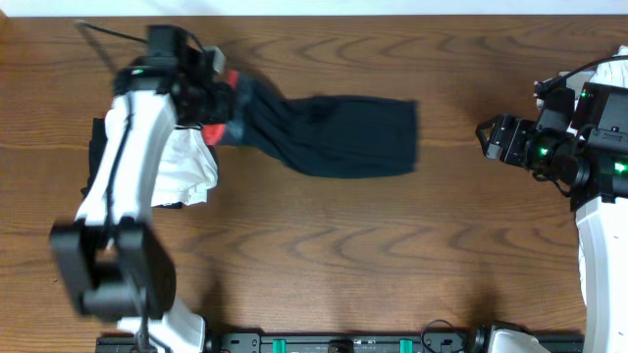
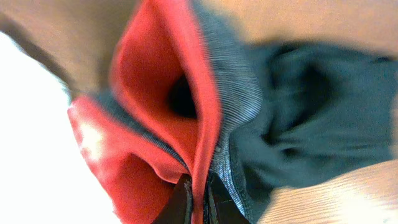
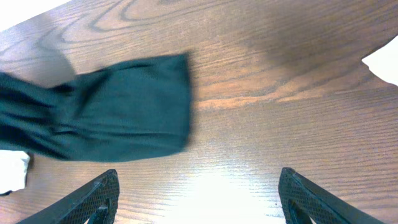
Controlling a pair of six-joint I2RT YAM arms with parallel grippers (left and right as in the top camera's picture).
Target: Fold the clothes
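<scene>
Black trousers [image 1: 334, 135] lie stretched across the back of the table, legs bunched toward the right. Their grey-and-red waistband [image 1: 224, 116] is at the left end. My left gripper [image 2: 198, 198] is shut on the waistband [image 2: 205, 118], with red fabric pinched between its dark fingers. White clothes [image 1: 186, 167] and another black garment [image 1: 97, 157] lie under the left arm. My right gripper [image 3: 198, 193] stands open over bare wood, well to the right of the trouser legs [image 3: 106, 118], holding nothing.
The left arm [image 1: 118, 196] reaches from the front left over the white pile. The right arm [image 1: 569, 147] sits at the right edge. A white object [image 3: 384, 62] shows at the far right of the right wrist view.
</scene>
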